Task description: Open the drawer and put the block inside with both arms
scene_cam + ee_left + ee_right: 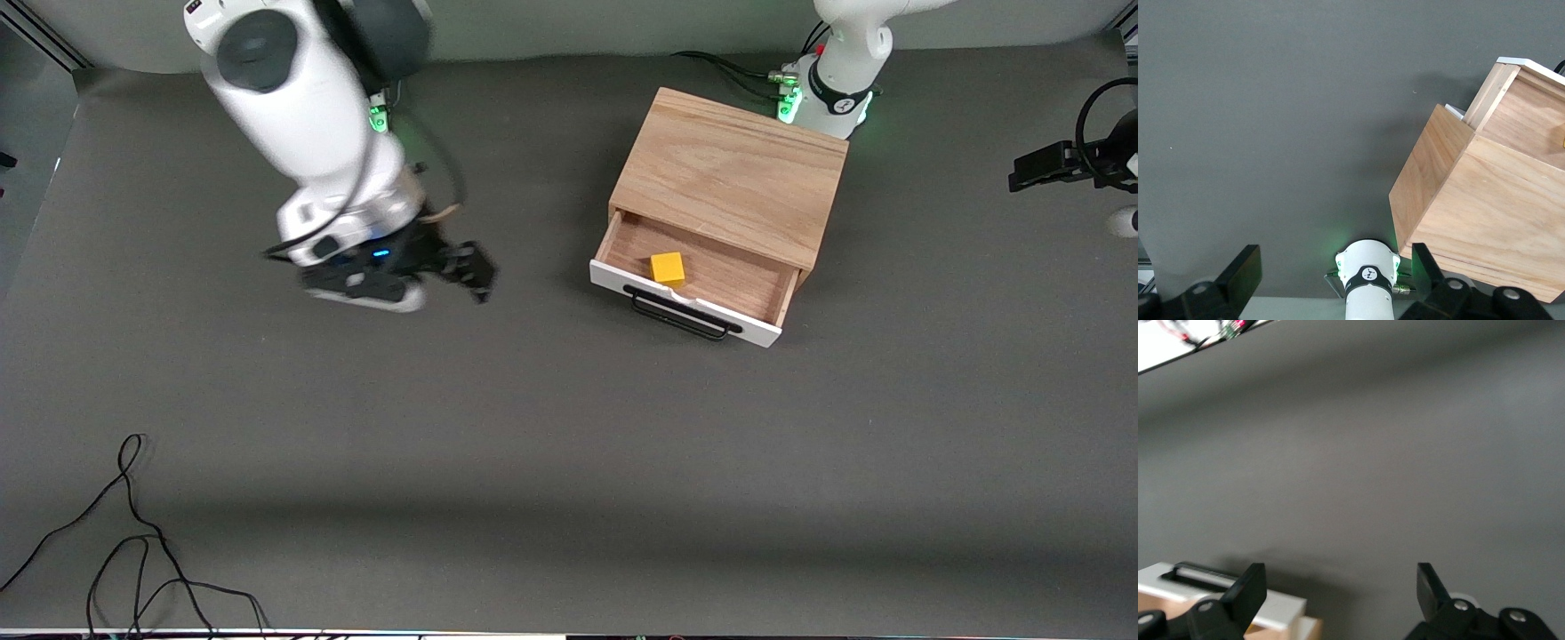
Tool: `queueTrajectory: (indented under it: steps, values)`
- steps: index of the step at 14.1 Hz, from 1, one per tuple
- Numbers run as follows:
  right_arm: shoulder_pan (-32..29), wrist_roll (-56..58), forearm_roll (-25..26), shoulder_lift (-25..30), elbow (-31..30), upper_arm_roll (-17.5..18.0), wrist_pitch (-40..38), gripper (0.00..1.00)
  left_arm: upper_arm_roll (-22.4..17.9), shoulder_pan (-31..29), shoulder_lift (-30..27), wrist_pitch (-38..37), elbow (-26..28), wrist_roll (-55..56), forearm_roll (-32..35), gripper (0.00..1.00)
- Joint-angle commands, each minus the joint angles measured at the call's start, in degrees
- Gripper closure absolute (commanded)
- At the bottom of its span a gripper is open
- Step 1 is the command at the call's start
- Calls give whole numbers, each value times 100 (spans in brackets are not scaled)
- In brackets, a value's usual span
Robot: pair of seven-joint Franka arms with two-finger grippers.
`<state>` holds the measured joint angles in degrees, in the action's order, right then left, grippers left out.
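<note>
Resting inside the pulled-out drawer [693,289], the block [668,268] sits near its white front; the right claw [462,267] hangs over bare surface [533,462]. Left wrist view: left claw [1335,277] fingers spread, cabinet [1485,220] below. Right wrist view: fingers [1245,593] apart.

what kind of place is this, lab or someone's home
Most likely a robotics lab bench. Two white arms, the right and the left, are mounted at a table covered in a plain grey mat, with only a small wooden cabinet and loose cables on it.
</note>
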<state>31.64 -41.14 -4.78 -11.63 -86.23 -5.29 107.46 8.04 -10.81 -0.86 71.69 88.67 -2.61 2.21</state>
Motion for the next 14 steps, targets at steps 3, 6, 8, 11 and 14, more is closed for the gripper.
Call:
queueTrajectory:
  steps: [3, 6, 8, 11, 14]
  values:
    - [-1193, 1712, 30, 1170, -1123, 10, -470, 0, 22, 26, 51, 152, 10, -82, 34, 0]
    - [-1703, 2345, 47, 1584, -1326, 10, -656, 0, 57, 69, 7, 300, 45, -82, 25, 0]
    - [-1950, 3011, 91, 1585, -1213, 19, -770, 0, 57, 96, 7, 424, 54, -82, 16, 0]
    - [-2047, 3630, 521, 1559, -993, 19, -1287, 0, 48, 44, 7, 643, 62, -82, 8, 0]
    - [-2345, 3884, 891, 1533, -975, 202, -1474, 0, 39, 43, 16, 951, 63, -82, 7, 0]
